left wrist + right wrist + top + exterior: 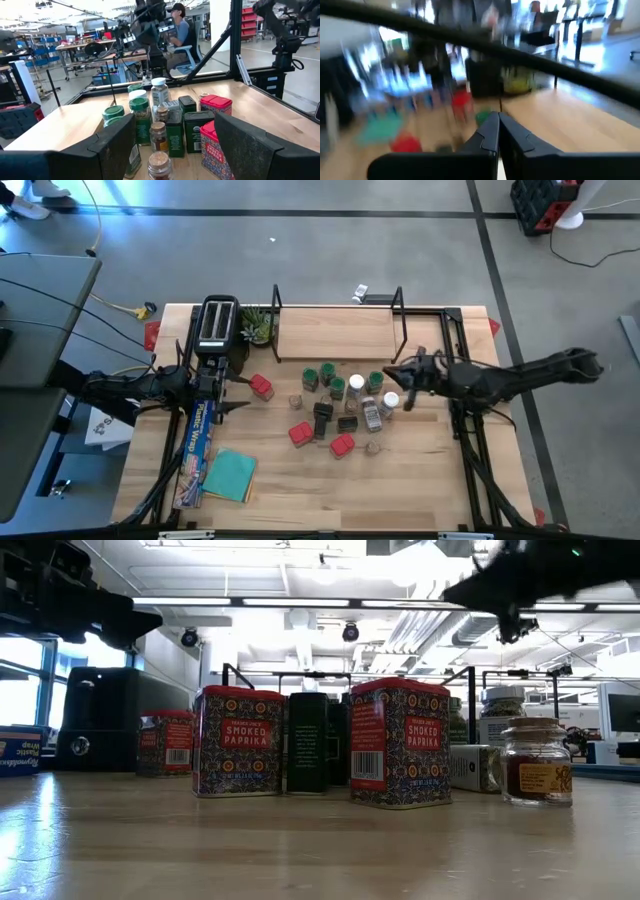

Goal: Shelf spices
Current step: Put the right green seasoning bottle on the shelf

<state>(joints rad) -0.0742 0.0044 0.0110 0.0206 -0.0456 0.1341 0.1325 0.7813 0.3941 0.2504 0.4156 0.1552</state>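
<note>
The spices (340,400) stand in a cluster at mid-table: green-lidded jars (327,374), white-lidded jars (356,385), dark jars (322,418) and red tins (299,434). One red tin (262,387) stands apart to the left. The shelf (335,332), a light board in a black wire frame, stands behind them. My left gripper (240,388) is open and empty, just left of that lone tin; its wrist view (175,145) faces the cluster. My right gripper (392,372) is shut and empty (498,130), raised over the cluster's right side near the shelf's right end.
A black toaster (218,325) and a small plant (257,326) stand left of the shelf. A long blue plastic wrap box (198,442) and a teal cloth (232,475) lie at the near left. A seated person (181,27) shows in the room beyond.
</note>
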